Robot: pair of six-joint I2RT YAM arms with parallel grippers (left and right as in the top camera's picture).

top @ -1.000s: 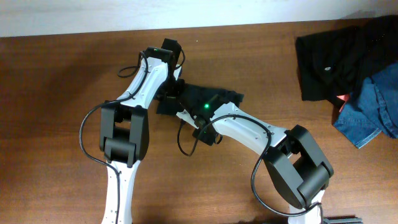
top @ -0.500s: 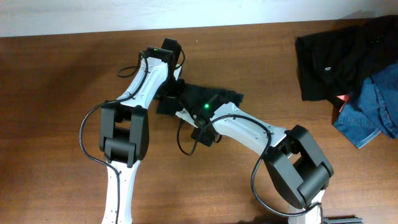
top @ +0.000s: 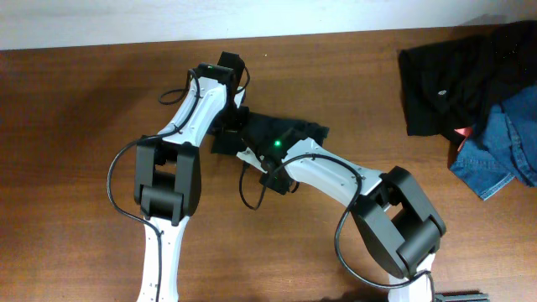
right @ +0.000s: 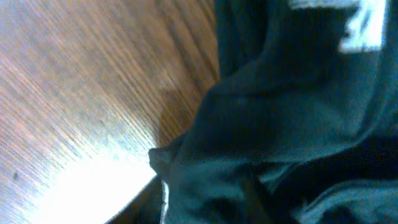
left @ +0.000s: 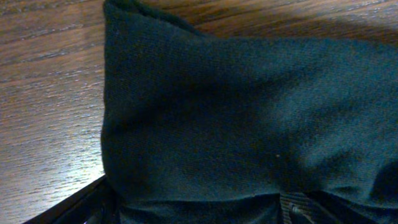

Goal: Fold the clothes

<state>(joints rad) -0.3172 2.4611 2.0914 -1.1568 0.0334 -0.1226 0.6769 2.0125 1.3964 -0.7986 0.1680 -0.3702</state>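
Observation:
The clothes (top: 294, 130) are a small folded black bundle in the middle of the table. My left arm is at its left end, my right arm near its middle. My left gripper (top: 228, 127) reaches in from the near left, and in the left wrist view black fabric (left: 236, 112) lies across its wide-set jaws, with one finger (left: 74, 208) showing at the lower left. My right gripper (top: 250, 148) reaches in from the near right. Its wrist view is blurred: bunched cloth (right: 298, 124) with a white print (right: 359, 31) covers the jaws, so their stance is hidden.
A heap of other garments lies at the far right: a black one (top: 445, 75) and blue jeans (top: 503, 147). The brown wooden table (top: 75, 126) stretches to the left, and a pale wall edge (top: 101, 21) runs along the back.
In the overhead view the right arm's elbow has shifted slightly. The bundle and the left arm have stayed where they were.

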